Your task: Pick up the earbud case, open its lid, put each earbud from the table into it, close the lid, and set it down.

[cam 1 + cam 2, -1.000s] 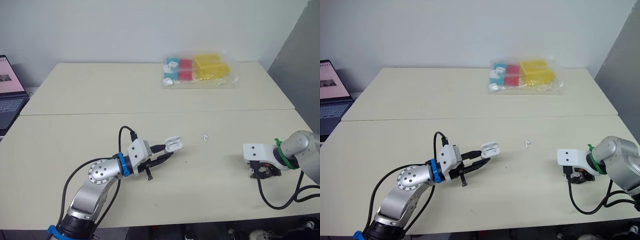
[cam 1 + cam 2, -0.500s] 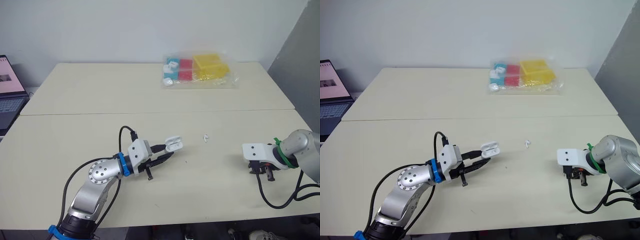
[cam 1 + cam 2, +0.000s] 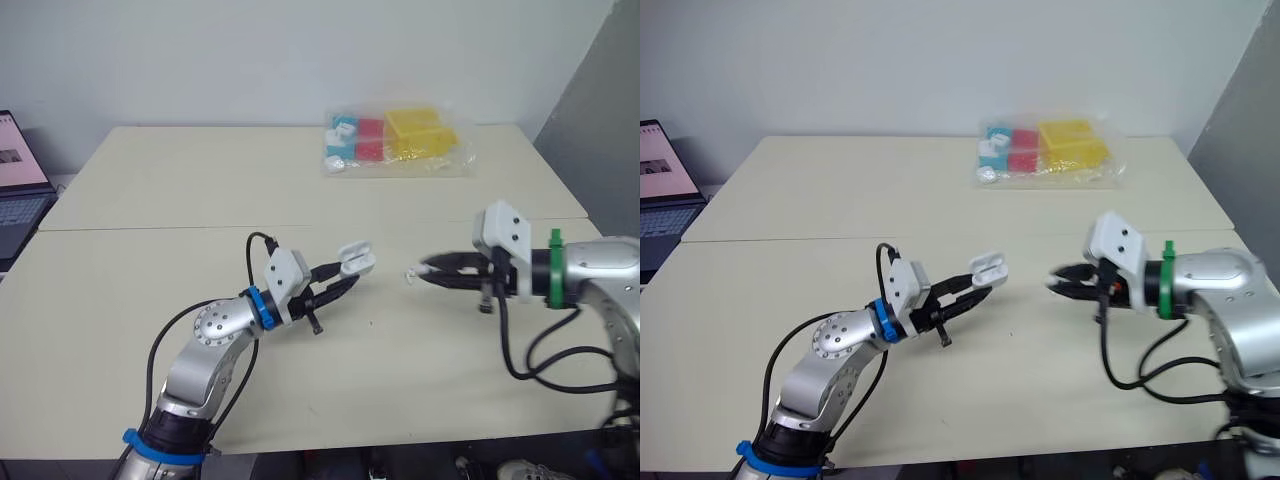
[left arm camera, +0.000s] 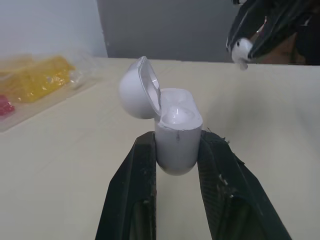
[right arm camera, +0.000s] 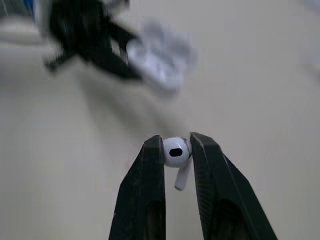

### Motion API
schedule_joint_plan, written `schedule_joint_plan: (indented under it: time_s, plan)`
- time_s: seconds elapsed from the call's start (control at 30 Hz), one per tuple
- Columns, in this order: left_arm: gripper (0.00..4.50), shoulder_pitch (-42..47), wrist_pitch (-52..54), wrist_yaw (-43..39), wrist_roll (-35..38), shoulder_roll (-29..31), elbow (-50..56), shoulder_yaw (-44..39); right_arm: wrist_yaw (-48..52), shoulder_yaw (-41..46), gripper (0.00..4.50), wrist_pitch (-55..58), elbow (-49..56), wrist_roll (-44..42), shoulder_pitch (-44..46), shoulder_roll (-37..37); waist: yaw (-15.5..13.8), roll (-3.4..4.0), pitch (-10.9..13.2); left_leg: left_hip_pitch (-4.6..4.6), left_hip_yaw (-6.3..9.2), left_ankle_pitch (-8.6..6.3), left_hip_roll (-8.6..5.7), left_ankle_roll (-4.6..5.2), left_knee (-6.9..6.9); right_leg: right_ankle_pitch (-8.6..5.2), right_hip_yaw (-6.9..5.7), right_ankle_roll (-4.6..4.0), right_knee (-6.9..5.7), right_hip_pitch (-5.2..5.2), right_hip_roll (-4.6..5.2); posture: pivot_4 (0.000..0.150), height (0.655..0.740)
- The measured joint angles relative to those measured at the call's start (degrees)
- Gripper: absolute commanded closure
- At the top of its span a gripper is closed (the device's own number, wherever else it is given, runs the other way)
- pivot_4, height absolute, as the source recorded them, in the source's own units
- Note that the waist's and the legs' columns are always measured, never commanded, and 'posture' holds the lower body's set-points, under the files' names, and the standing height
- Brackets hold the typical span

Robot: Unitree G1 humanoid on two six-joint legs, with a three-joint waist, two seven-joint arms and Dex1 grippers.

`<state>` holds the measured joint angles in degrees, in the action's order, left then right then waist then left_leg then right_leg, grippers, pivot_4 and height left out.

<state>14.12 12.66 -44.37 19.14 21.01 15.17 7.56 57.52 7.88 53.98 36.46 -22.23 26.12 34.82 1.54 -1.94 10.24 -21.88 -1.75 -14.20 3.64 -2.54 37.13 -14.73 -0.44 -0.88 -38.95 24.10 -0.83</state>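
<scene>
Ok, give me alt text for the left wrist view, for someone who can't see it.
The left hand clamps a white earbud case, its lid hinged open, over the beige table. Beyond it, the right hand holds a white earbud between its fingertips.

Bright, even light from overhead.
Soft, faint shadows lie on the table (image 3: 150, 200) under the case (image 4: 177, 135); the plastic bag (image 3: 400, 140) glints slightly.
</scene>
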Motion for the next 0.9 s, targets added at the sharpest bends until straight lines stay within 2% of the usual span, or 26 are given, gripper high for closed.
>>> schedule_joint_plan:
  time_s: [0.03, 0.13, 0.33, 0.6, 0.9]
  plan:
    - [3.72, 0.25, 0.55, 0.02, 0.40, -0.10, 0.00, -0.22, -3.05, 0.37, 4.11, -0.37, 1.16, -1.03, -0.28, -3.46, -0.01, 0.01, -0.01, 0.00, 0.00, 0.00, 0.00, 0.00, -0.02, 0.00, -0.01, 0.00, 0.01, 0.00, 0.00, 0.150, 0.7400]
    - [3.72, 0.46, 1.26, -0.03, 1.14, -0.55, -0.36, -0.62, -8.54, 0.39, 4.11, -2.21, 3.02, -2.12, -1.75, -7.30, -0.03, 0.00, -0.01, -0.04, -0.04, 0.00, -0.02, 0.00, -0.02, 0.00, 0.01, 0.00, 0.08, 0.00, 0.02, 0.150, 0.7400]
    - [3.72, 2.86, 0.35, -1.67, 1.17, -0.64, -2.97, -0.80, -18.12, -5.08, 4.11, -10.16, 4.82, -1.39, -6.26, -16.07, -0.01, -0.02, -0.03, -0.04, -0.05, 0.00, -0.02, 0.00, -0.02, 0.00, 0.02, 0.00, 0.07, 0.01, 0.02, 0.150, 0.7400]
    - [3.72, 2.76, 0.34, -2.59, 1.31, -0.68, -3.60, -0.81, -22.49, -9.90, 4.11, -19.72, -0.68, 2.23, -6.34, -16.53, 0.03, -0.02, -0.03, -0.03, -0.02, 0.00, 0.00, 0.01, -0.05, 0.00, 0.01, -0.01, 0.07, 0.01, -0.02, 0.150, 0.7400]
    - [3.72, 2.41, 0.40, -2.45, 1.49, -0.95, -3.22, -0.84, -22.63, -12.63, 4.11, -27.37, -5.63, 4.74, -8.87, -15.79, 0.00, -0.02, -0.03, -0.04, -0.02, 0.00, -0.01, 0.01, -0.06, 0.00, -0.01, -0.01, 0.09, 0.01, -0.01, 0.150, 0.7400]
